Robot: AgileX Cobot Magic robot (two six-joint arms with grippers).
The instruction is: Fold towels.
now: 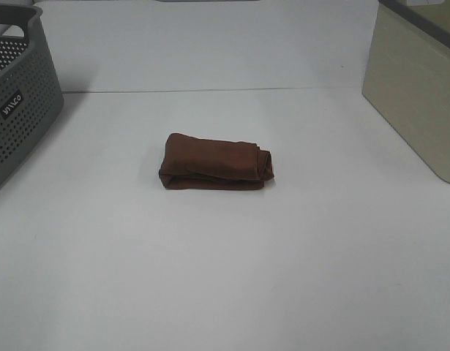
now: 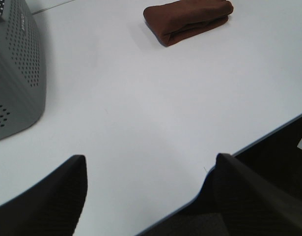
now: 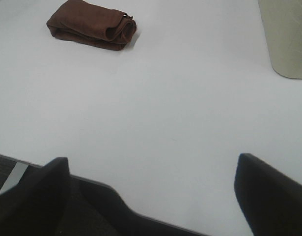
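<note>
The dark reddish-brown towel lies folded into a small thick bundle at the middle of the white table. It also shows in the left wrist view and in the right wrist view. No white tag shows. My left gripper is open and empty, back at the table's front edge, far from the towel. My right gripper is open and empty, also at the front edge, far from the towel. Neither gripper shows in the exterior high view.
A grey perforated basket stands at the left edge of the table, also in the left wrist view. A beige bin stands at the right, also in the right wrist view.
</note>
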